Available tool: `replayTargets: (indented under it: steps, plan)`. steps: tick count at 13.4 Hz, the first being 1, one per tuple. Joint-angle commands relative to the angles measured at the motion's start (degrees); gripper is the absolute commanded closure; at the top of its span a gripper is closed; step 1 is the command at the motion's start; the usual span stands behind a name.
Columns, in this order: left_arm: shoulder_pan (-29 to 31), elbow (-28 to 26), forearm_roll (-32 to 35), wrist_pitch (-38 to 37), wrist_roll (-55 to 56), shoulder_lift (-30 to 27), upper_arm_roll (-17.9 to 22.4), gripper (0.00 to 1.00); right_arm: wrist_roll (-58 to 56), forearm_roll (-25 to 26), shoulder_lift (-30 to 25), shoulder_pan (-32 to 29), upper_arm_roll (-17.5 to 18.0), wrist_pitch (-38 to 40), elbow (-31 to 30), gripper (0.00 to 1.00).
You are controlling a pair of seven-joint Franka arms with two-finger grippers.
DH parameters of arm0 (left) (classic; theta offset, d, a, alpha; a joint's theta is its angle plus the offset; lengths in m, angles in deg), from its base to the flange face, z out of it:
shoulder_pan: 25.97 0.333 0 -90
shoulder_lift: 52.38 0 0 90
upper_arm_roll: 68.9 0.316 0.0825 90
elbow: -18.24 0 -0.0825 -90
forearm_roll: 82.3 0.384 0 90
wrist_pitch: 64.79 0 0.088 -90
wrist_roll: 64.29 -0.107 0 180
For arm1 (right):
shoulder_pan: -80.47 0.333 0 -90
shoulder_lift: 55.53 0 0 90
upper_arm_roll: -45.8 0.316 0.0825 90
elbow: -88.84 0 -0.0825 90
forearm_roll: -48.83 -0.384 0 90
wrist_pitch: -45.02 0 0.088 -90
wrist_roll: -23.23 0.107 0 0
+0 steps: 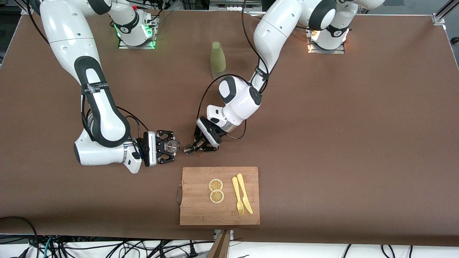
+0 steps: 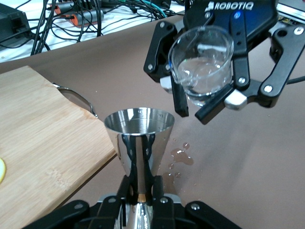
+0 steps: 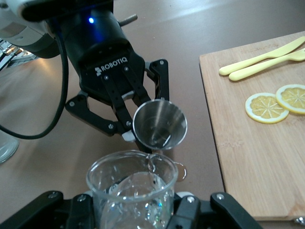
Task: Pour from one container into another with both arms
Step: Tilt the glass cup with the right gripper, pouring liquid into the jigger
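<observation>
My left gripper (image 1: 196, 146) is shut on the narrow waist of the steel jigger (image 1: 189, 149), just above the brown table. The jigger is tilted, its open mouth toward the glass cup (image 1: 171, 146). My right gripper (image 1: 168, 147) is shut on that cup, close beside the jigger. In the left wrist view the jigger (image 2: 139, 138) rises from my left gripper (image 2: 140, 193), and the cup (image 2: 202, 67) holds clear liquid. In the right wrist view the cup (image 3: 131, 191) sits in my right gripper (image 3: 133, 207), with the jigger (image 3: 159, 125) just past its rim.
A wooden cutting board (image 1: 200, 211) lies nearer the front camera, carrying two lemon slices (image 1: 216, 190), a yellow fork (image 1: 237, 195) and a yellow knife (image 1: 245, 193). An olive-green bottle (image 1: 217, 59) stands between the arm bases. Spilled drops (image 2: 180, 155) wet the table under the jigger.
</observation>
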Motion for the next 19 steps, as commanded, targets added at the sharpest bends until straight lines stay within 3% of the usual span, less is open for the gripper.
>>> replayTargets:
  steps: [1,10,15,19]
  plan:
    - [-0.1,1.7,-1.0,0.0,0.7,1.7,0.6,1.00,3.0,1.2,-0.2,0.0,0.5,-0.1,2.1,0.77]
    - [-0.3,1.9,-0.1,-2.1,3.9,1.7,2.4,1.00,3.5,1.2,0.4,0.4,0.8,-2.2,2.5,0.77]
    - [-0.5,2.0,14.5,-2.2,17.5,1.7,2.5,1.00,3.5,1.3,1.1,1.0,0.8,-4.2,2.5,0.77]
    - [-0.5,2.0,15.2,-2.2,18.2,1.7,2.5,1.00,3.6,1.2,1.3,1.2,0.8,-5.0,2.5,0.77]
